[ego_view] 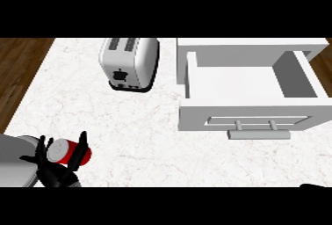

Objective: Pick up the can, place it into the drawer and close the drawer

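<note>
Left robot hand [57, 169], fingers curled round the can [66, 151] for lifting, with the open drawer [250, 79] far to its right, ready to receive

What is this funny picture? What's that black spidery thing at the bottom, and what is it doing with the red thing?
You are looking down from a robot's head at a white kitchen counter. The black spidery thing is the robot's left hand, on a grey arm. Its fingers curl around a red can with a silver top, so it is holding the can. Farther back stands a silver toaster. At the right a white drawer is pulled open, with nothing visible inside. A tiny black bit at the bottom right corner is probably the right hand, too little to tell more.
</note>
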Available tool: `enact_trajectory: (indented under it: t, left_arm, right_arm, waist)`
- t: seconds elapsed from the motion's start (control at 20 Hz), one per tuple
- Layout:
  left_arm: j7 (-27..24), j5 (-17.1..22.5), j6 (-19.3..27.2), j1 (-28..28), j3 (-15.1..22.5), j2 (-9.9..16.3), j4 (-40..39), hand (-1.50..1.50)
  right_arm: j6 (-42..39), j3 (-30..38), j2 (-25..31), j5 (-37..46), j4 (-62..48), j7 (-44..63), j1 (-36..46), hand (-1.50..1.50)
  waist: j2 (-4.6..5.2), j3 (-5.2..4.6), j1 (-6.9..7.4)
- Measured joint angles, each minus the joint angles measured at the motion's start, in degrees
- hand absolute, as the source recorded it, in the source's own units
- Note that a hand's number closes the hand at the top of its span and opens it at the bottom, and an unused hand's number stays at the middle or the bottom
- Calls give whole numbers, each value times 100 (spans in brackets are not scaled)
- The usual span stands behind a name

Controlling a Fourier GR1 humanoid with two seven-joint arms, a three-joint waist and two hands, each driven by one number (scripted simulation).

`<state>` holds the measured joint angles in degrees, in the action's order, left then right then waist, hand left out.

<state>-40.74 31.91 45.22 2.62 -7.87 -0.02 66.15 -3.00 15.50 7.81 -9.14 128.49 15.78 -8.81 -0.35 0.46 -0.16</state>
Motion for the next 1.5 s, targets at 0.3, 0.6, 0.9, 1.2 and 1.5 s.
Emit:
enact_trajectory:
  t: [0.3,0.6,0.9,1.2,1.5]
  left_arm:
    - [-362,200,-511,-462,-243,48,-618,150]
    - [-596,234,-831,-733,-411,110,-1005,150]
    - [117,-287,-1754,-1312,665,484,-1294,150]
    - [1097,-628,-2975,-2419,1545,754,-1675,150]
    - [1876,-890,-3331,-3354,1829,790,-1765,150]
  right_arm:
    - [-38,106,44,21,-120,-24,140,-150]
    - [-58,140,42,97,-80,19,207,-150]
    - [-92,-43,10,158,-155,3,341,-150]
    - [-68,-81,-46,305,-184,-130,296,-150]
    - [6,-11,-72,362,-98,-90,301,-150]
  waist:
    - [-8,16,2]
    - [-10,20,8]
    - [60,-15,-257]
    - [69,-43,-262]
    - [44,-46,-107]
